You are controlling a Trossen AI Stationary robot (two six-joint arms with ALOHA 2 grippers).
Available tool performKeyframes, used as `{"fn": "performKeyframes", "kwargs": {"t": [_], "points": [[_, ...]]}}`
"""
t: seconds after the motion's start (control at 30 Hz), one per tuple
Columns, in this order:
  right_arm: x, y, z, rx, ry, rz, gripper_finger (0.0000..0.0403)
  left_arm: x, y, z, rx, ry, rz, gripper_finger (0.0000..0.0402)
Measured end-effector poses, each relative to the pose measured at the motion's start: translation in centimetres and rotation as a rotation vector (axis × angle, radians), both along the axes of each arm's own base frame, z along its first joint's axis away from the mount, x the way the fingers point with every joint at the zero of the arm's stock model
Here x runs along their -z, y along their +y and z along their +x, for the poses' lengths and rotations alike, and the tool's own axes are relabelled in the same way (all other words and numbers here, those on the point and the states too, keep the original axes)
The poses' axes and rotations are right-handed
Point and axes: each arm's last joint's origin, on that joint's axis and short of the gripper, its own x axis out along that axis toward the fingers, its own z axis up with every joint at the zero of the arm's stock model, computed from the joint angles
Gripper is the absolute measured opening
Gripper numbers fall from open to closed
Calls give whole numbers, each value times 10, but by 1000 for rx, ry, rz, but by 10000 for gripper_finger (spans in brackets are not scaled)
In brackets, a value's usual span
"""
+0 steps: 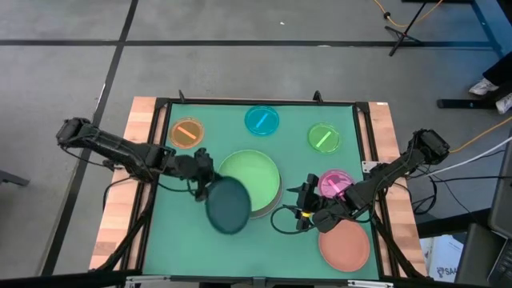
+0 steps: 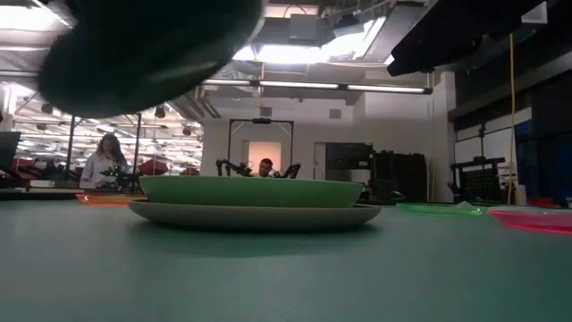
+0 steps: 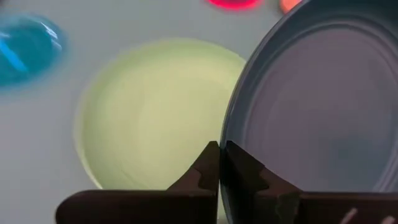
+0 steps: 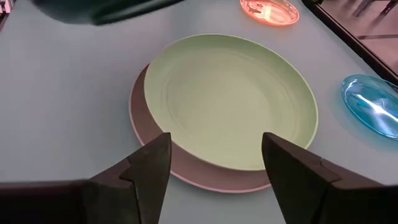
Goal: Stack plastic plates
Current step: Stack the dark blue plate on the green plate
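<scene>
My left gripper (image 1: 205, 178) is shut on the dark green plate (image 1: 228, 206), which is in the air over the near-left edge of the light green plate (image 1: 251, 176). The light green plate sits inside the grey-white plate (image 4: 186, 169), whose base rests on the mat. My right gripper (image 1: 302, 206) is open, just right of that stack, and its fingers point at it (image 4: 214, 168). The dark green plate also shows overhead in the low view (image 2: 143, 49). My left gripper (image 3: 219, 165) pinches the dark green plate's rim (image 3: 227, 134) between its two fingers, one on each face of the rim. The fingers reach in from the table's left. The plate is lifted clear and sits tilted (image 2: 143, 49).
Small plates lie flat on the mat: orange (image 1: 186, 133), cyan (image 1: 262, 120) and lime (image 1: 323, 138) along the far side, pink (image 1: 334, 182) beside my right arm. The salmon plate (image 1: 345, 244) lies near the right front corner. A black frame borders the mat.
</scene>
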Motion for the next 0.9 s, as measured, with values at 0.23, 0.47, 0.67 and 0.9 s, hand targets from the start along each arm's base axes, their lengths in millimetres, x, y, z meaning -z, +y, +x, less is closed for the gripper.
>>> {"fn": "performKeyframes", "kwargs": {"t": [0.23, 0.47, 0.67, 0.9], "points": [[-3, -2, -1, 36, -25, -38, 240, 1, 23, 19, -61, -66, 79, 5], [-3, -2, -2, 31, -19, -65, 240, 22, 43, 39, -92, 8, 165, 5], [-3, -2, -2, 26, -16, -88, 240, 44, 56, 51, -123, 92, 178, 5], [-3, -2, -2, 27, -17, -86, 240, 66, 59, 63, -122, 139, 166, 5]]}}
